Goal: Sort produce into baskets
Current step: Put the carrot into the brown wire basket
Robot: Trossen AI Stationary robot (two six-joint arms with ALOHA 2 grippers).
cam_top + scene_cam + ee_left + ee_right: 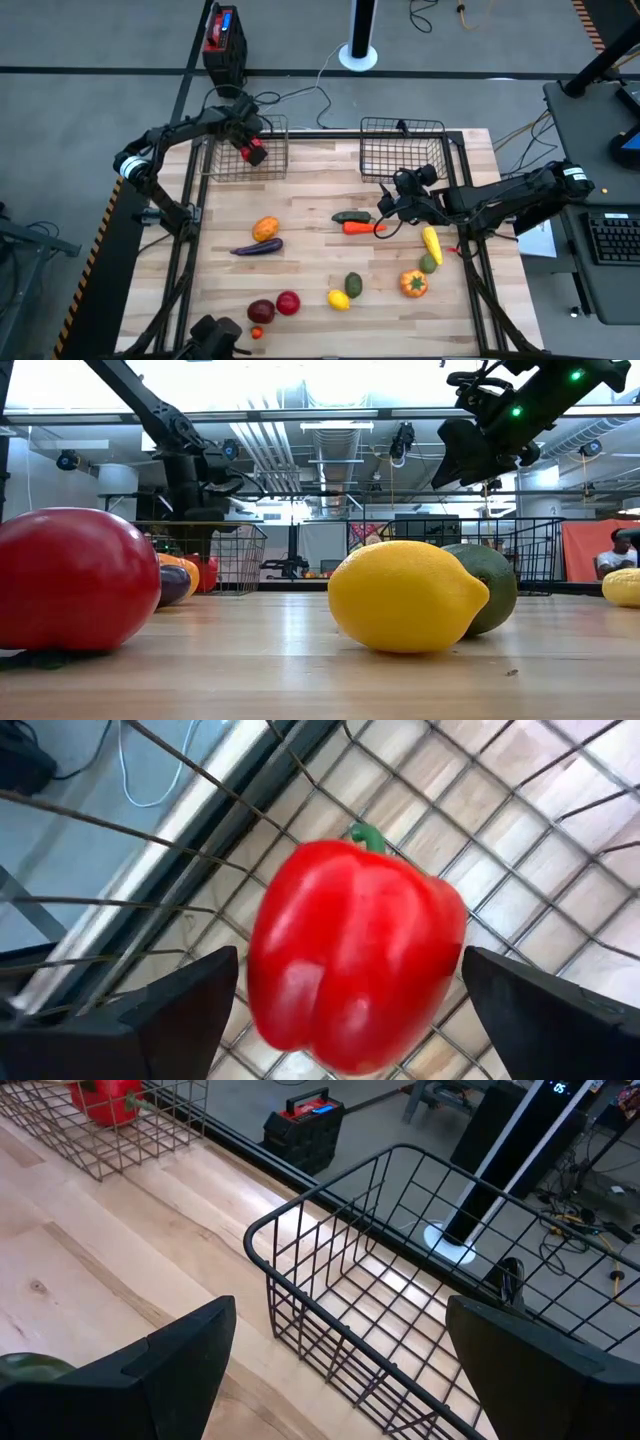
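Pepper (350, 955), red, between open left tool (345, 1010) fingers

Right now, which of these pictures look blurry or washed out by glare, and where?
Low view: the red fruit at the near edge looks soft, while the lemon is fairly crisp; ceiling lights blow out the top. Left wrist view: the red pepper shows soft white highlights. High view: evenly lit, with faint shadows under the arms. Right wrist view: no glare on the floor beyond the empty basket.

My left gripper (252, 150) is stretched to the table's far left side, its dark fingers (170, 1020) spread wide and clamping nothing. My right gripper (388, 207) hangs over mid-table, arm reaching in from the right, fingers (190, 1345) parted and empty.
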